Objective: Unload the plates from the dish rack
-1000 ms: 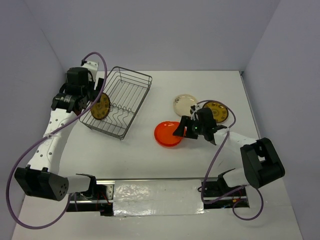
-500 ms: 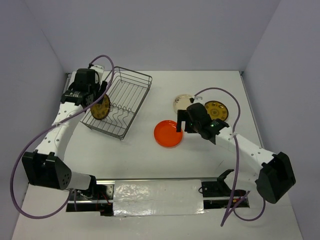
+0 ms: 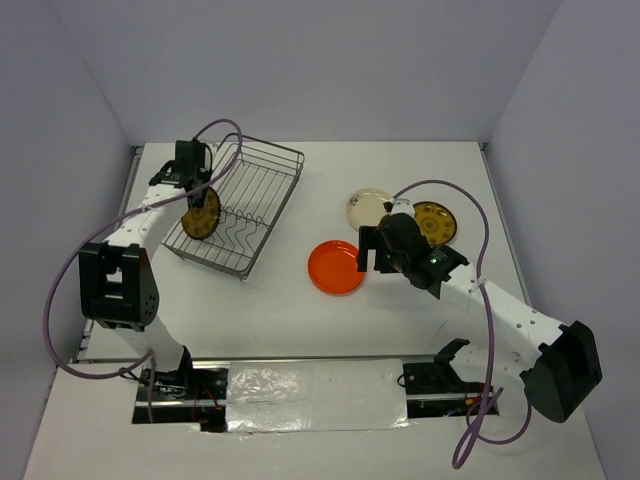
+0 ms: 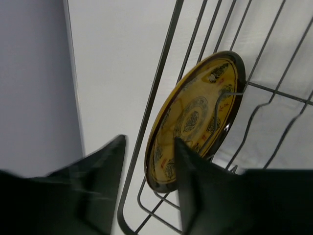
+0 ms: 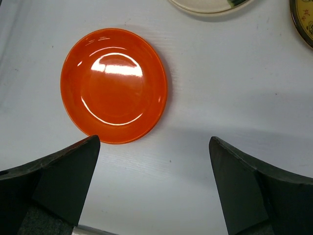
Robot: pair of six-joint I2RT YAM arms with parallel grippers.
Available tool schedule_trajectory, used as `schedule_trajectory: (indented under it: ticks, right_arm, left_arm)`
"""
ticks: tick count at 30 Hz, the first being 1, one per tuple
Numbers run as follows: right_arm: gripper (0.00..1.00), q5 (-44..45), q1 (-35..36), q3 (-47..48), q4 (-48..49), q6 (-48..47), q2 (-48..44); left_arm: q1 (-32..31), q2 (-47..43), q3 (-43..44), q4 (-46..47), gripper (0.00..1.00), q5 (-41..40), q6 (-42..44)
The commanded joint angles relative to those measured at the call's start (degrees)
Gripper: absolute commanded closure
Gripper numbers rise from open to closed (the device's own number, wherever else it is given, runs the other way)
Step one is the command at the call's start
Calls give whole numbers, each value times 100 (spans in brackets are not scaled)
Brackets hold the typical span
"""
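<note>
At the far left, the left gripper [image 3: 195,190] [image 4: 149,142] hangs over the left rim of the dish rack [image 3: 250,185] [image 4: 168,49], a grey wire basket set at an angle on the white table [image 3: 300,330]. Its jaws are parted. In the left wrist view the rim wire and the edge of a mustard-gold plate [image 3: 200,213] [image 4: 195,117] lie between the two dark fingers [image 4: 98,169]. One finger overlaps the plate's lower part, but it may not be touching it, as the blurred close view does not settle that. This plate stands on edge against the rack's left wall, tilted, with a divider wire crossing its face, and no other plate shows in the rack. To the right of the rack, well apart from it, an orange-red plate [image 3: 336,267] [image 5: 114,85] lies flat on the table. Beyond it and a little to the right lies a cream plate [image 3: 368,207] [image 5: 210,5] with a dark blotch. Further right again lies a second mustard-gold plate [image 3: 435,222] [image 5: 303,22], flat and just beside the cream one. The right gripper [image 3: 372,250] [image 5: 154,142] hovers above the table by the orange-red plate's right edge. Its jaws are spread wide and hold nothing.
</note>
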Motion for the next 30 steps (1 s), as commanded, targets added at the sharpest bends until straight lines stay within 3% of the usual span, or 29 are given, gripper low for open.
schedule_trajectory:
  ticks: [1,3,8,9,15,18,19,20,23,24,30]
  right_arm:
    - [0,219,86,8,-116,-75,-266]
    - [0,306,147,43,-187,-57,-389]
    - [0,333,235,166,-292,-31,-670]
    - [0,342,244,192,-301,-22,-706]
    - [0,325,358,386,-258,22,-847]
    - [0,-323,358,465,303,-161,-838]
    - [0,-674,358,404,958,-224,-864]
    - [0,-1521,350,351,1347,-268,-882]
    - [0,-2774,358,237,2807,-225,-838]
    - [0,-3222,358,271,3123,-94,-794]
    - [0,-3323,358,789,4285,83,-250]
  left_arm:
    - [130,155,99,327,54,-84,125]
    - [192,111,99,274,76,-14,81]
    - [227,-416,292,-6,90,162,116]
    - [227,-591,371,-77,98,206,133]
    - [227,-1162,1363,-946,100,636,239]
    - [227,-1575,1627,-1201,100,1083,125]
    - [227,-1698,1672,-1281,100,1311,64]
    - [227,-1787,1707,-1369,100,1914,-67]
    - [227,-2138,1760,-1738,100,3260,-165]
    - [227,-2287,1699,-1809,100,4239,-174]
    - [218,-2464,1663,-2178,95,7100,-192]
